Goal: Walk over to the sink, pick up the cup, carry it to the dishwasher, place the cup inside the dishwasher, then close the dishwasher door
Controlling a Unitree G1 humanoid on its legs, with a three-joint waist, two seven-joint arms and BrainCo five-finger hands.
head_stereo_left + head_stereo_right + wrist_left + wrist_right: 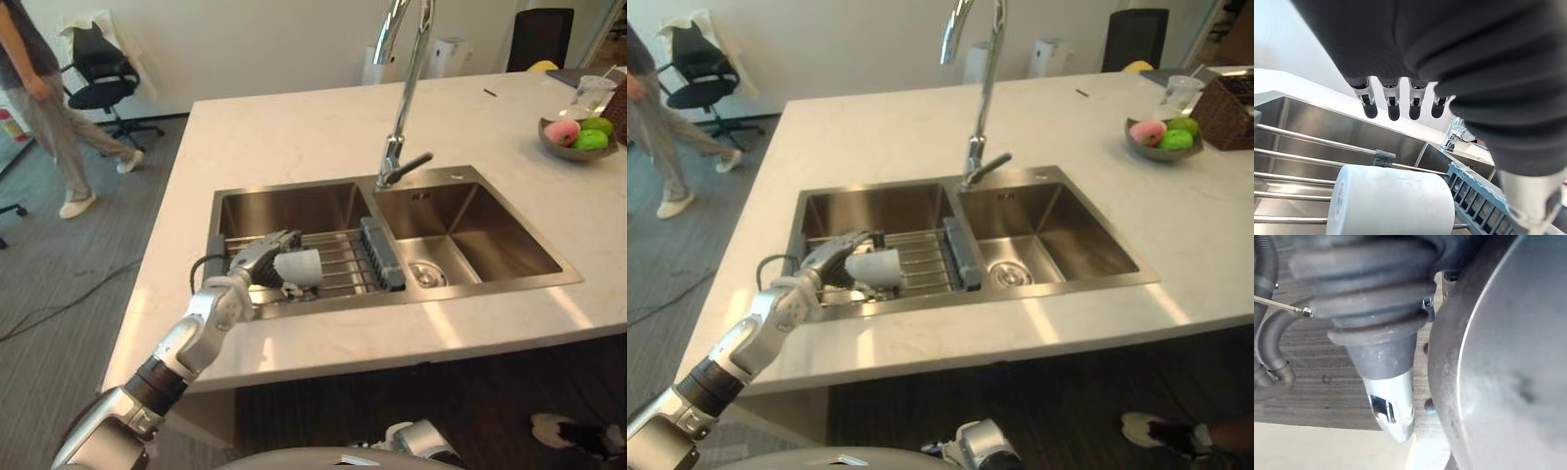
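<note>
Cup [299,266]: sideways near rack's [345,257] middle, probably light, slick
Left hand [257,260]: fingers straight over it, holding nothing
Grip: round its body

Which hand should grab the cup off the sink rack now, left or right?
Left. The left hand is over the white cup lying on the rack, fingers open above it; the right hand is low, away from the sink.
</note>
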